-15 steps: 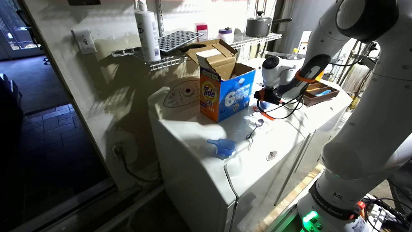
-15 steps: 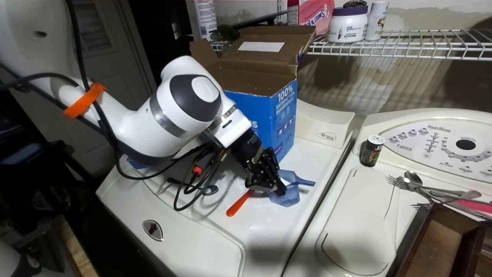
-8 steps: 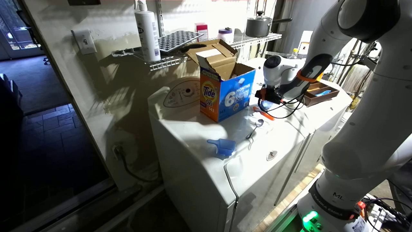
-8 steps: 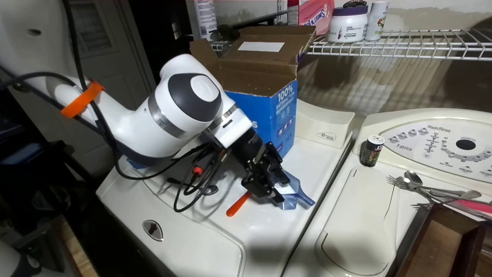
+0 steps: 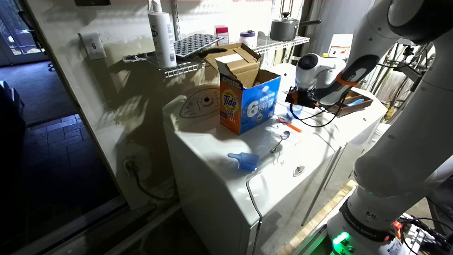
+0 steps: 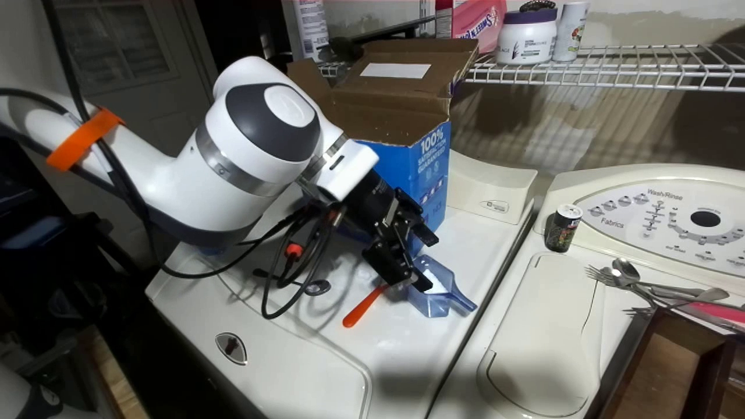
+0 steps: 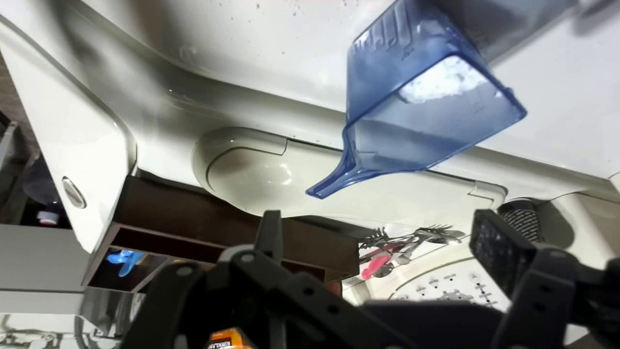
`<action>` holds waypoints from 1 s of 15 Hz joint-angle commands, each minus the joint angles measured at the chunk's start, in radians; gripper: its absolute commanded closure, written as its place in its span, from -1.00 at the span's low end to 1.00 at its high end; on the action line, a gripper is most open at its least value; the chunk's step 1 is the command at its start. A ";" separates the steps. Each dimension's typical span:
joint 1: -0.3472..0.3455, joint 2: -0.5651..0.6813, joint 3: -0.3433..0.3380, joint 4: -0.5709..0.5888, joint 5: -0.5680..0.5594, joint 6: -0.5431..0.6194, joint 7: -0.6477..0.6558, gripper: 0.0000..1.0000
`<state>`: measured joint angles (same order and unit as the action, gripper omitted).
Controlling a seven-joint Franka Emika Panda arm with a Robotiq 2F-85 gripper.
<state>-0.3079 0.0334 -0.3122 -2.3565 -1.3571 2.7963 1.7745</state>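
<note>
We see the gripper (image 6: 427,261) spread wide, close to a translucent blue scoop (image 7: 421,121) resting on the white appliance top (image 6: 401,343); we cannot quite tell whether a fingertip touches it. Near the scoop we find an orange-handled utensil (image 6: 364,306) and a metal spoon (image 5: 284,136), with a Tide box (image 5: 244,102) standing by.

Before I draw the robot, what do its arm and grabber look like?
The arm is white and chunky, with rounded joints and dark grey patches. An orange band wraps it, and black cables run alongside. Near the bottom, letters ML sit above a dark ring reading FRANKA EMIKA, and a green light glows. The gripper is black, with two blocky, hinged fingers.
</note>
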 commanded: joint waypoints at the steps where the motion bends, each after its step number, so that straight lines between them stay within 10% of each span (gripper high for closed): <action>1: -0.016 -0.065 -0.016 -0.074 0.011 0.093 -0.124 -1.00; 15: 0.017 -0.033 -0.019 -0.272 0.464 0.300 -0.873 -1.00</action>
<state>-0.3086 -0.0182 -0.3356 -2.5998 -1.0286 3.0806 1.0654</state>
